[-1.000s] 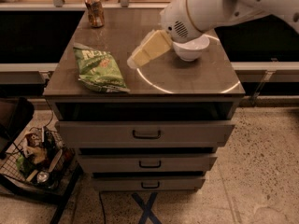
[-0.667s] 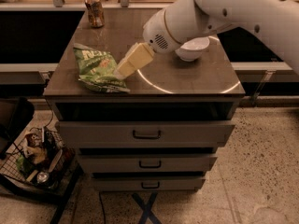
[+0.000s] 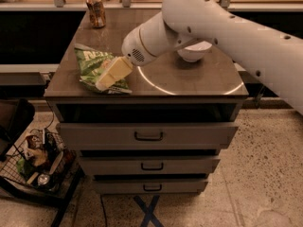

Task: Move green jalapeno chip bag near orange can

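Note:
The green jalapeno chip bag (image 3: 92,66) lies flat near the front left corner of the cabinet top (image 3: 189,82). The orange can (image 3: 96,11) stands upright at the back left of the top, well behind the bag. My gripper (image 3: 108,78) reaches down from the right and sits over the bag's right front part, its pale fingers resting on or just above the foil. The white arm hides part of the bag's right edge.
A white bowl (image 3: 194,52) stands at the back right, partly behind my arm. The cabinet has three drawers (image 3: 149,135) below. A wire basket (image 3: 35,162) with clutter sits on the floor at the left.
My arm has swung left and forward across the top, from near the bowl to over the chip bag. The bag and can have not moved.

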Motion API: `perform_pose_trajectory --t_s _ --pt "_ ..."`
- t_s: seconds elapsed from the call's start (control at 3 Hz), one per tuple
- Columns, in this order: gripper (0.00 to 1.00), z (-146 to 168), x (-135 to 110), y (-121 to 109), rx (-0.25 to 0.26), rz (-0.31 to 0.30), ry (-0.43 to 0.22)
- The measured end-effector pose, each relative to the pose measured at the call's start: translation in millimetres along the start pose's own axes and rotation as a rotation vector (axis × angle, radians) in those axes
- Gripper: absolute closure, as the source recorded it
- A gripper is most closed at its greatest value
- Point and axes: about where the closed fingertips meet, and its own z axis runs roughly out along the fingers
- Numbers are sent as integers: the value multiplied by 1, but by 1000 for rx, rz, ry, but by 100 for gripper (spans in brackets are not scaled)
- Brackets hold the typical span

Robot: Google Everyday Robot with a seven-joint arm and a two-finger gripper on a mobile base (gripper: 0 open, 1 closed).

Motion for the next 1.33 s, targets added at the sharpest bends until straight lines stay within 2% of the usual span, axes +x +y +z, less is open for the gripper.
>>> perform_pose_trajectory --t_s 0.33,0.67,1.0,1.33 --pt "0 28 6 2 -32 19 3" --pt "17 48 20 5 -51 39 14" --pt "49 50 19 7 -55 36 14" --pt "71 51 18 8 -57 35 14"
